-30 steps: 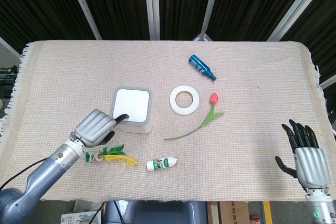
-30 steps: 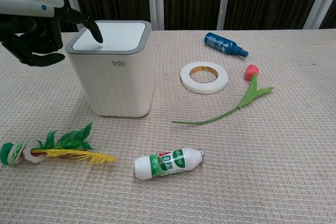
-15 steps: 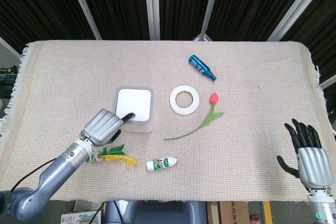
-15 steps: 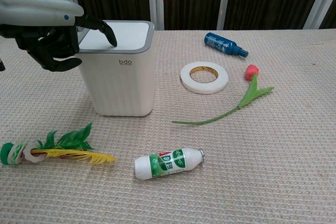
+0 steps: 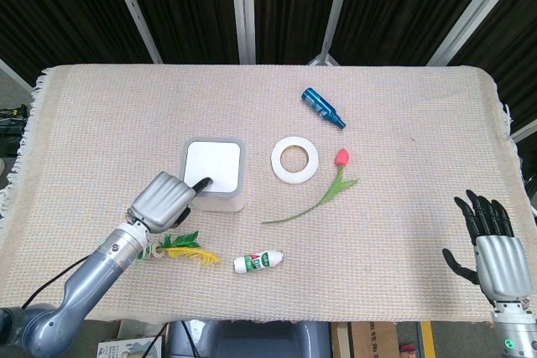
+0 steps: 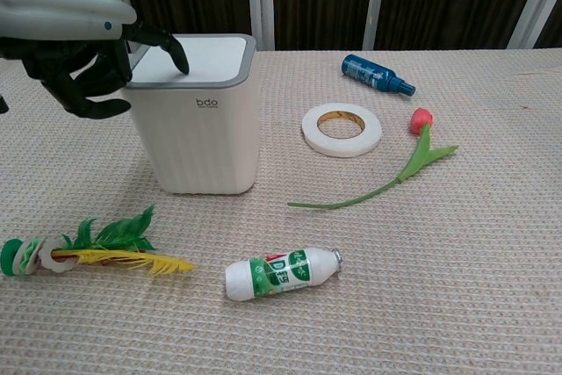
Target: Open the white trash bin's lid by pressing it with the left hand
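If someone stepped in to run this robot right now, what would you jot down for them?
Left hand: fingers curled, one extended finger on the lid of the white trash bin, near its front edge.
Right hand: holds nothing, fingers spread, at the table's right edge, far from the bin.
Done: left hand reached the lid.
Left: lid looks closed; press until it opens.
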### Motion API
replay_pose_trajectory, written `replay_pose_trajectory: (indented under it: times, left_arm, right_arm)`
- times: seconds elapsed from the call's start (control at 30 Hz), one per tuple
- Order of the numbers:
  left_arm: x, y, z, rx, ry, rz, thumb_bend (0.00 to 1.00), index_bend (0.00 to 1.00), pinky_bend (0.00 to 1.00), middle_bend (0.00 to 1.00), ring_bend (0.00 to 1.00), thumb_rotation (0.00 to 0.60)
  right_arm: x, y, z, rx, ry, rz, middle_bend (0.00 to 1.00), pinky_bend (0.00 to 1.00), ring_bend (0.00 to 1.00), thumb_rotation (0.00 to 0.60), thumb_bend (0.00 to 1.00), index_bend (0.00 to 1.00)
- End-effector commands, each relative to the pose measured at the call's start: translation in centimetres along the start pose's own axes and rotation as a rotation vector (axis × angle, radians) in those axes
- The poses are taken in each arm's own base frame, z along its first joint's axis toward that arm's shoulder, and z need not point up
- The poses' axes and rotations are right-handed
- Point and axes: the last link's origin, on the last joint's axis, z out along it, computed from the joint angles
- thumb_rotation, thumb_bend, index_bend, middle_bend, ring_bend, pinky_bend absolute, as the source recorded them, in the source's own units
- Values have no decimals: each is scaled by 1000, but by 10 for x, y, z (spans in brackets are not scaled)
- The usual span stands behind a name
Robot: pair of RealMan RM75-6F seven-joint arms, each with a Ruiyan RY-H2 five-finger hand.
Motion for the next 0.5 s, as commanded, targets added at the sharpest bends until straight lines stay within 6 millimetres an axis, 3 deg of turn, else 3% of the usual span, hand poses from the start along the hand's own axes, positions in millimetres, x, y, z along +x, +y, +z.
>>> replay_pose_trajectory:
  times: [0.03,0.23,0.4,0.5]
  left_arm:
    - [21,5,-11,-7,114,-71,443,203,686,655,581,600]
    - [41,-9,-53,57,288,-157,311,197,542,464,399,600]
    - [24,-38,-99,219,276,-101,244,194,302,341,261,600]
    - [6,-52,-122,294,244,-72,225,193,228,289,213,600]
  right_arm:
    - [-1,0,0,0,-4,-2,19,28,0,600,268,121]
    - [-3,-1,1,4,-13,-7,19,29,0,600,268,121]
    - [-5,-2,1,6,-23,-13,19,29,0,600,268,121]
    - [-7,-3,2,7,-25,-16,19,28,0,600,268,121]
